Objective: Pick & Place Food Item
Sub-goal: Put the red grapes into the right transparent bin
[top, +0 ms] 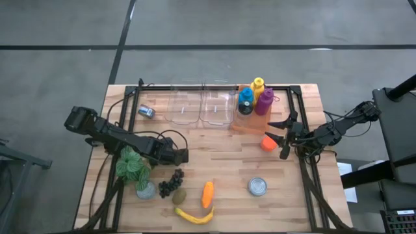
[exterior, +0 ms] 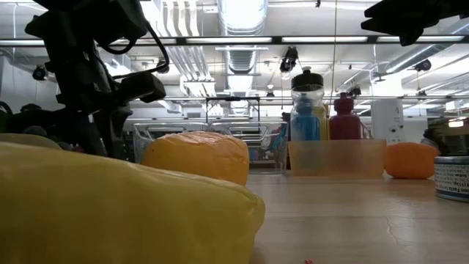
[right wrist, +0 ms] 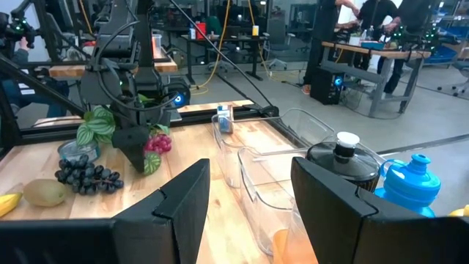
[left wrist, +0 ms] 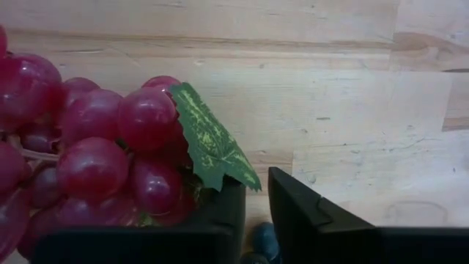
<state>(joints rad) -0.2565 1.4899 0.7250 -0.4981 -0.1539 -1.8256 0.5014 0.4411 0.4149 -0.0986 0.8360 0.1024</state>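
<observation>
Left wrist view, red grapes beside left end effector

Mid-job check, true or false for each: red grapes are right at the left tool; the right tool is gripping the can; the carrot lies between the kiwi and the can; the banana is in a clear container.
1. Red grapes sit right at the left tool. True.
2. The right tool grips the can. False: it is open and empty, up by the orange item; the can stands alone on the table.
3. The carrot lies between the kiwi and the can. True.
4. The banana is in a clear container. False: it lies on the table beside the kiwi.
</observation>
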